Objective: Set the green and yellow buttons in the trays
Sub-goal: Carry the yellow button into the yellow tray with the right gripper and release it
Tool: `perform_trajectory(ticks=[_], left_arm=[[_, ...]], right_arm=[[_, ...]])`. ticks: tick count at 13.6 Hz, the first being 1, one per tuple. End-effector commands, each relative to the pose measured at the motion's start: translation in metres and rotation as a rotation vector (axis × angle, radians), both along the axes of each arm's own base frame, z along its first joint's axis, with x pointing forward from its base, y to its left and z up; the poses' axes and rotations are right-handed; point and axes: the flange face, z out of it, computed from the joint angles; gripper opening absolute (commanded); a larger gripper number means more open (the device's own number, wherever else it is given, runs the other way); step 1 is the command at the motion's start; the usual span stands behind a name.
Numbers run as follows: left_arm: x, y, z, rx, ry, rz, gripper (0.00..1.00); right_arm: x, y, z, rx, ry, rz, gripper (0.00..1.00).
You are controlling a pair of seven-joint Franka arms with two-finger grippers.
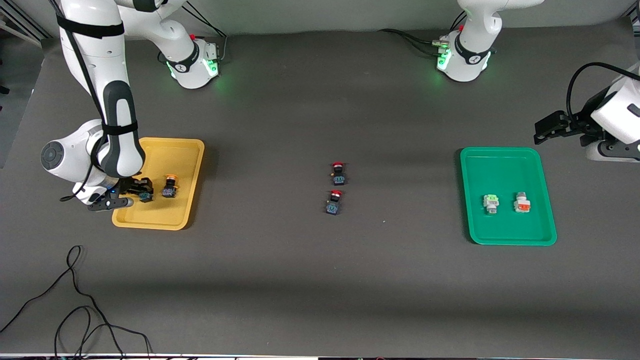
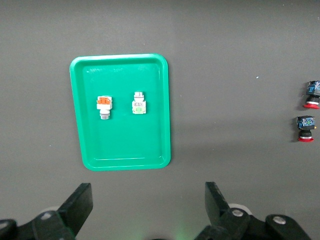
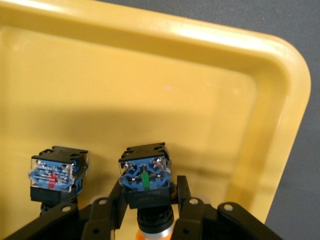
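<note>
The right claw pinched a small, rigid, likely light yellow-capped button by its body inside the yellow tray; the left claw waited, wide open.

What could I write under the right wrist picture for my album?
The right hand grips a yellow-capped button inside the yellow tray, beside another black button.
</note>
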Motion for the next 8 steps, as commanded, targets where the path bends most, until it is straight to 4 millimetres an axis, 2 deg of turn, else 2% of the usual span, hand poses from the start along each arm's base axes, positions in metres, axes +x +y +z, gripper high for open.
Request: perform_trajectory(ticks=[1,4,8], left_arm=[[-0.009,-0.001,0.006,-0.006,0.003,-0.001,1.0],[-0.01,-0.002,0.006,-0.006,0.003,-0.004,1.0],[-0.01,-0.007,0.006,-0.006,0.003,-0.012,1.0]], right_arm=[[0.003,0.002,0.005,0.023,-0.026,0.017,1.0],[0.004,0.007,0.017,0.073,-0.031,0.012,1.0],[0.01,0.001,0.063,0.16,-0.071,-0.052,1.0]])
